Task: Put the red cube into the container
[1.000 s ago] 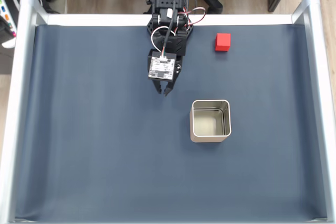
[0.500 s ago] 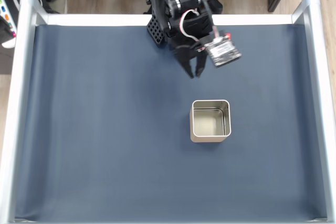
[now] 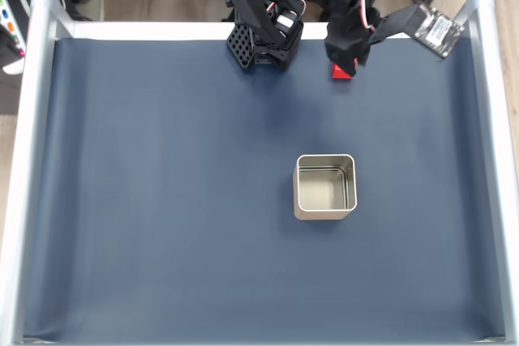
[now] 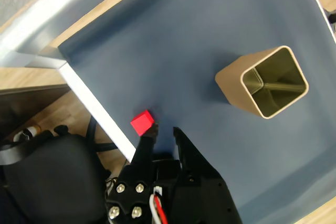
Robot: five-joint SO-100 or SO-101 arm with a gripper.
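The red cube [image 3: 340,74] lies on the dark blue mat near the far rail, mostly covered by the arm in the fixed view. In the wrist view the red cube [image 4: 142,123] sits just off the tip of the left finger [image 4: 148,136], outside the gap between the fingers. My gripper [image 3: 350,64] hovers over the cube, and in the wrist view the gripper [image 4: 165,128] is open with nothing between its fingers. The container [image 3: 324,186], a square silvery tin, stands upright and empty at mid-mat, well apart from the cube; in the wrist view the container [image 4: 268,82] is at the right.
Aluminium rails [image 3: 36,160] frame the mat on the left, right and far sides. The arm's black base [image 3: 259,42] stands at the far edge, left of the cube. The far rail [image 4: 97,111] runs close beside the cube in the wrist view.
The arm has swung from the mat's middle rightward and back to the far edge, bringing the gripper over the red cube. Cube and container have not moved.
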